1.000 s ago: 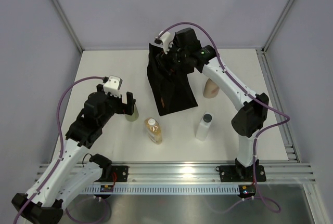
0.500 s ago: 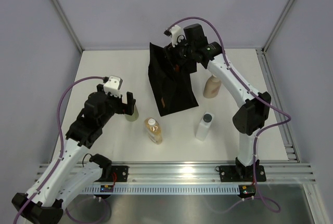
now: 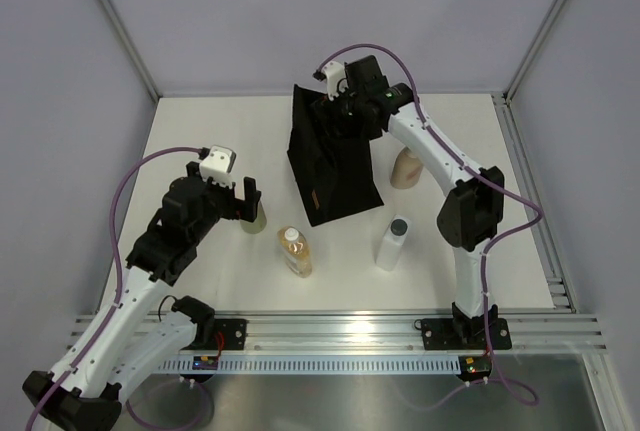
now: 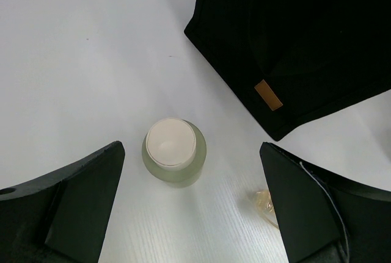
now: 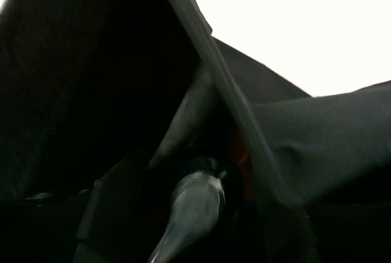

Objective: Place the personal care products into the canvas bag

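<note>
The left jaws hung wide open and empty over the upright pale olive bottle, which stood between them, a little ahead, with bare counter around it. Just to its right stood the amber bottle. Further right stood the canvas bag, the right jaws sunk in its mouth, their spread wide.

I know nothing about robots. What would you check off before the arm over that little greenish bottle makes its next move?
1. Left gripper open: ok.
2. Pale olive bottle upright between the jaws, untouched: ok.
3. Amber bottle stands apart from it: ok.
4. Canvas bag standing up: ok.
5. Right gripper at the bag's top, mostly open: ok.
</note>
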